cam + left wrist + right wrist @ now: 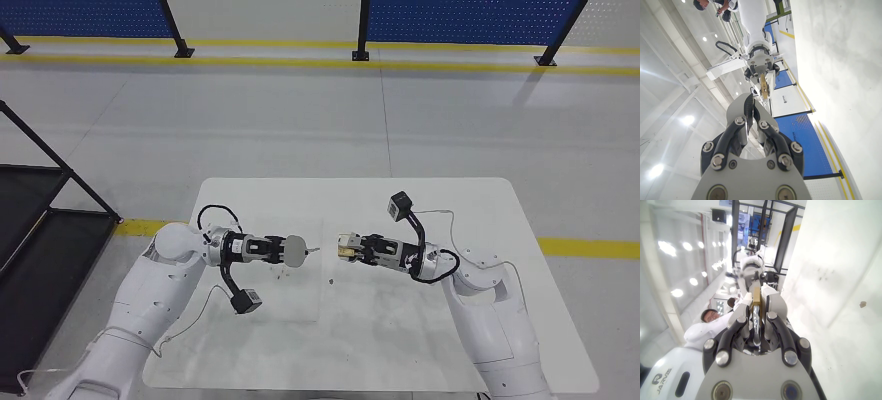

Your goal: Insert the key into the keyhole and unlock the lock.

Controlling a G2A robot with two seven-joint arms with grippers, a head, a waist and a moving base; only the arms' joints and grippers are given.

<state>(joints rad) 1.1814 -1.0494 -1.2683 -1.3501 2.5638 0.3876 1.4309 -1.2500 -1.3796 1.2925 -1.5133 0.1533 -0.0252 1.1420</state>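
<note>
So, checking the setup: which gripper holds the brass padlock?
The right gripper: it clamps the brass padlock, while the left gripper pinches only the thin key.

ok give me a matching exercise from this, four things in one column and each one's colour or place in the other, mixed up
Things:
1. key
2. padlock
3. table
4. barrier panels

Descriptions:
A. blue, beyond the yellow floor line
B. brass, held in the right gripper
C. white, beneath both arms
D. thin silver tip sticking out of the left gripper

Pairs: 1-D, 2-B, 3-C, 4-A
</note>
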